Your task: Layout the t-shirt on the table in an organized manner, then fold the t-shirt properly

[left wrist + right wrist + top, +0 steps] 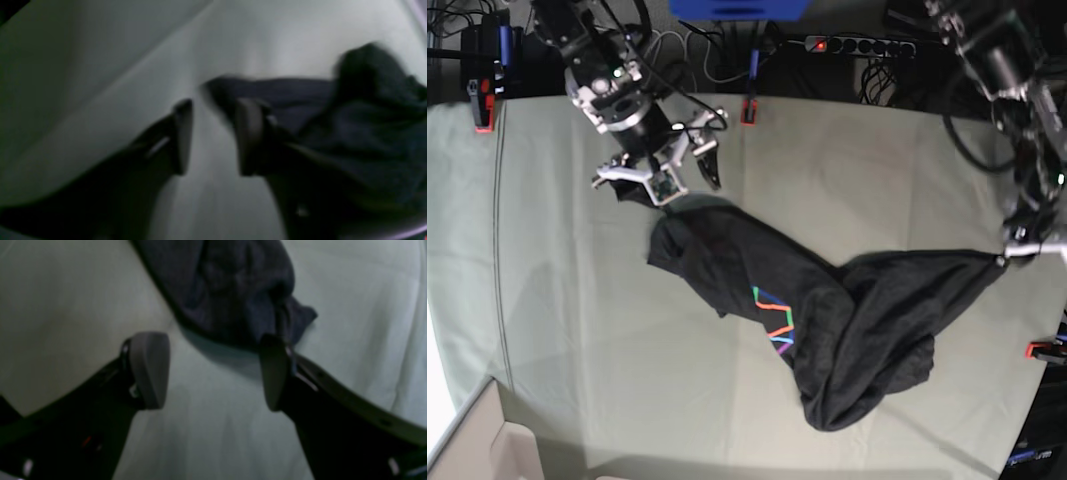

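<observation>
The black t-shirt (pixel 857 320) lies crumpled across the table (pixel 577 300), running from the upper left to the right, with part of its rainbow print (pixel 777 320) showing. My right gripper (pixel 682 180) is open just above the shirt's upper-left end. In the right wrist view the shirt (pixel 227 290) lies just beyond the open gripper (pixel 211 371). My left gripper (pixel 1017 245) is at the shirt's right tip. In the blurred left wrist view the gripper (pixel 215 136) is open with bare table between the jaws, and the shirt (pixel 367 126) lies beside and behind one finger.
Red clamps sit at the table's edges: far left (pixel 483 110), far middle (pixel 747 110) and right (pixel 1039 350). A power strip (pixel 857 45) and cables lie behind the table. The table's front-left corner edge (pixel 477 420) is in view.
</observation>
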Robot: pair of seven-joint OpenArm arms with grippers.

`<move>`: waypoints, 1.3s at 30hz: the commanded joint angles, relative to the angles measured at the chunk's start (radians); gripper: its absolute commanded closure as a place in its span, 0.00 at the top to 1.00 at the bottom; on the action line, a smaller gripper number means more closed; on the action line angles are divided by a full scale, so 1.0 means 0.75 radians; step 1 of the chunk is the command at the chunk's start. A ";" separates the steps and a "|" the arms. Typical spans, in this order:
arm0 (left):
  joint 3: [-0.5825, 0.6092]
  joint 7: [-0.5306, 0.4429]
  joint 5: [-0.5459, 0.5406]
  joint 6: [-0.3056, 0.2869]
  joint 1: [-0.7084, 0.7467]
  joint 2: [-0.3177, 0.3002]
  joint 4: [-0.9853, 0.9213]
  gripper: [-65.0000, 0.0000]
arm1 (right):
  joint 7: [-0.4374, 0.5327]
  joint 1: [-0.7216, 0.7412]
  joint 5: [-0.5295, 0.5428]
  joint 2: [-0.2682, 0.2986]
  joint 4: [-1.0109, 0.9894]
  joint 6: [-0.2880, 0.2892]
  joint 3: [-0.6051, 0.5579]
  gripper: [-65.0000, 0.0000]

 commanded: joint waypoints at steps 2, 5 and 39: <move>0.020 -0.023 -0.001 0.003 -0.058 -0.029 -0.036 0.49 | 0.037 -0.027 0.000 0.008 0.023 0.001 0.002 0.66; 0.022 -0.025 -0.001 0.005 -0.140 -0.031 -0.158 0.60 | 0.037 -0.065 0.000 0.010 0.023 0.001 0.002 0.66; -0.083 -0.162 0.117 -0.006 0.146 -0.021 0.083 0.00 | 0.037 0.235 0.000 -0.030 -0.196 0.001 -0.078 0.66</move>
